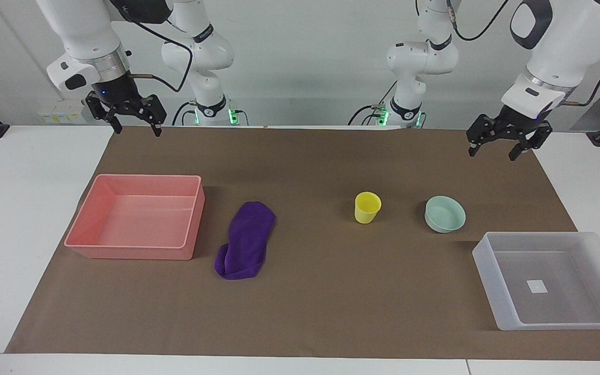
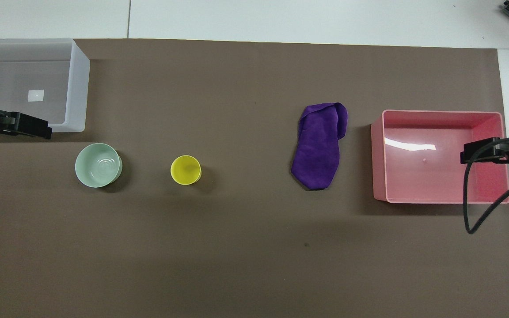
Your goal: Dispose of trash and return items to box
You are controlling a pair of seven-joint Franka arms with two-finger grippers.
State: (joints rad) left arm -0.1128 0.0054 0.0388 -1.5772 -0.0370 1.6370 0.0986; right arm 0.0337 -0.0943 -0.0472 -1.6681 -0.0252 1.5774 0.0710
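The purple cloth (image 1: 247, 240) lies flat on the brown mat, beside the pink tray; it also shows in the overhead view (image 2: 319, 145). The yellow cup (image 1: 367, 207) stands upright mid-table (image 2: 185, 169). The mint-green bowl (image 1: 445, 214) sits beside it toward the left arm's end (image 2: 98, 164). The translucent box (image 1: 487, 271) with a white sticker stands empty, farther from the robots than the bowl (image 2: 77, 88). My right gripper (image 1: 137, 130) is open and empty, raised over the pink tray. My left gripper (image 1: 492, 153) is open and empty, raised over the mat's other end (image 2: 24, 126).
An empty pink tray (image 1: 138, 250) stands at the right arm's end of the table (image 2: 380, 168). A brown mat (image 1: 305, 291) covers most of the white table. A black cable hangs from the right arm near the pink tray (image 2: 469, 207).
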